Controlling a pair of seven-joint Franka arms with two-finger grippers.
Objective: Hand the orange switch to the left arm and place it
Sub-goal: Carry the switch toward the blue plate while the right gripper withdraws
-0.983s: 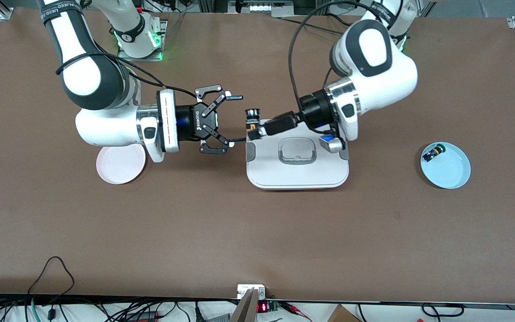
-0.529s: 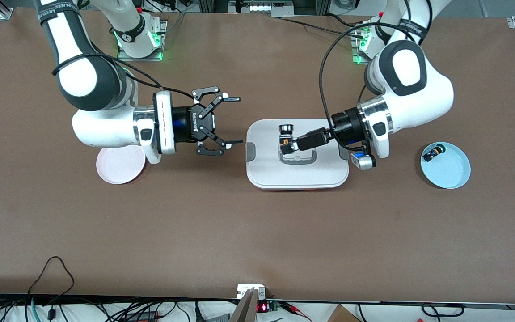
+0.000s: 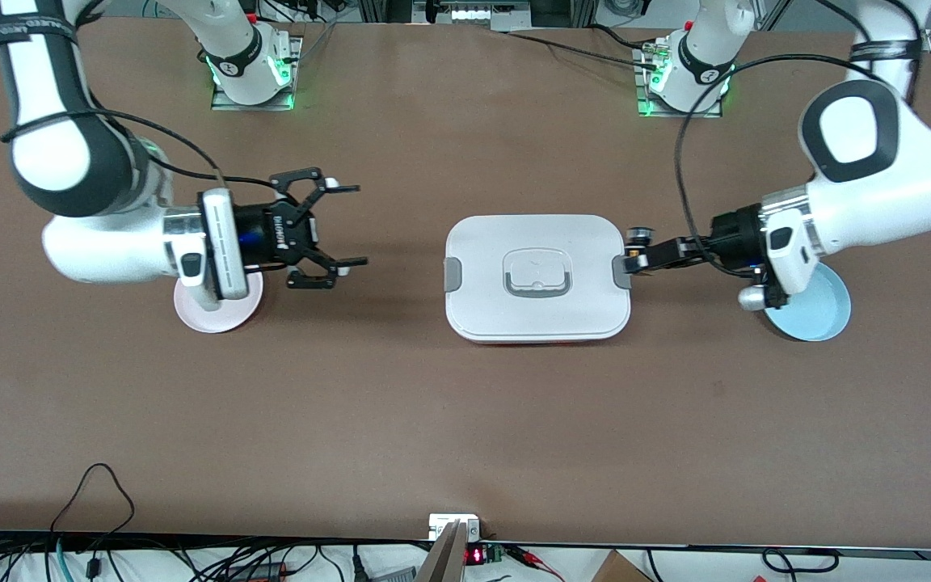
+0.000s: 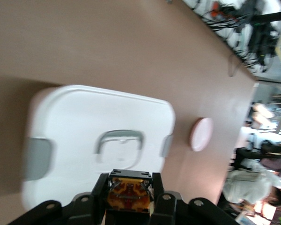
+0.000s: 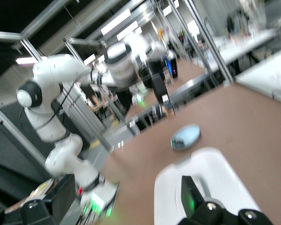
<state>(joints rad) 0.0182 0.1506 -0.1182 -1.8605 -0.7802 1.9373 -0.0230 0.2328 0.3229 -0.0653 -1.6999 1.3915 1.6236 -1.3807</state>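
Note:
My left gripper is shut on the orange switch and holds it just past the edge of the white box, on the side toward the left arm's end of the table. In the left wrist view the switch's tan-orange base sits clamped between the black fingers, with the box ahead of it. My right gripper is open and empty, level over the table between the box and the pink plate. The right wrist view shows the box and the left arm farther off.
A light blue plate lies under the left arm's wrist, partly hidden by it; it also shows in the right wrist view. The pink plate also shows in the left wrist view. Cables lie along the table's near edge.
My left gripper has carried the switch from over the box's lid back off it toward the left arm's end. My right gripper, still open, has drawn away toward the pink plate.

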